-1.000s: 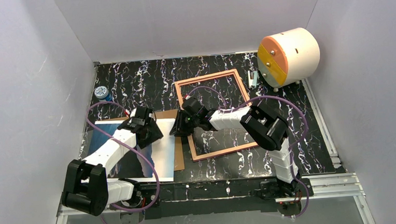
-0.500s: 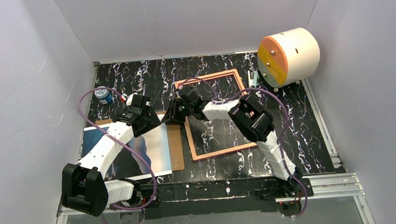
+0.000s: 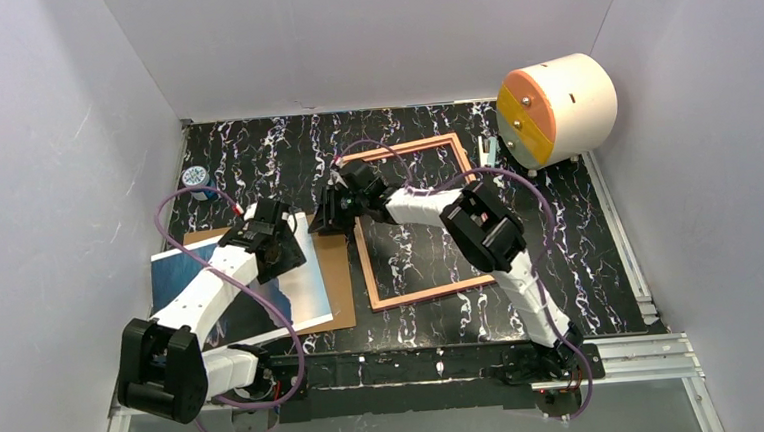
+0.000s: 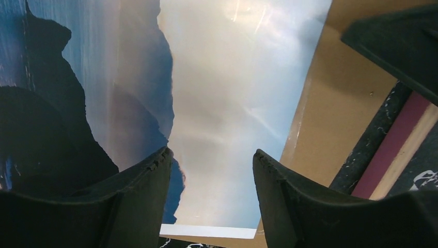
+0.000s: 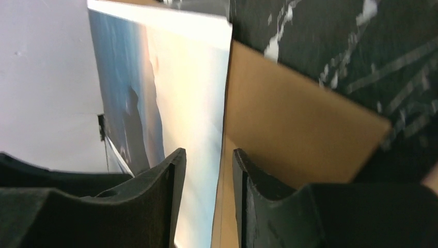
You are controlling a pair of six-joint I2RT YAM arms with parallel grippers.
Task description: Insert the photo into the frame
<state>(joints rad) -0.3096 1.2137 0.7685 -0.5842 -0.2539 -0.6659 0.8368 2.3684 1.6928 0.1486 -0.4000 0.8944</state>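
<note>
The photo [image 3: 190, 280], a sea-and-cliff print, lies face up on a brown backing board [image 3: 338, 279] at the left of the table. My left gripper [image 3: 285, 254] hovers over the photo's far right part. In the left wrist view it [image 4: 212, 155] is open, with the photo's [image 4: 232, 77] pale sky showing in the gap. My right gripper [image 3: 330, 217] sits at the board's far right corner. Its jaws [image 5: 206, 155] stand a narrow gap apart over the photo's [image 5: 175, 77] right edge and the board [image 5: 299, 119], clamping nothing. The frame [image 3: 433, 292] lies flat to the right, and its near rail [image 4: 397, 152] shows pink.
A white drum with an orange face [image 3: 555, 108] stands at the back right, with a small pale object [image 3: 487, 151] beside it. A round blue-and-white item [image 3: 195, 175] sits at the back left. White walls enclose the black marbled table [image 3: 274, 152].
The photo has shifted and turned slightly on the board. My right gripper has moved away from me to the board's far corner. My left gripper went away from me and came back.
</note>
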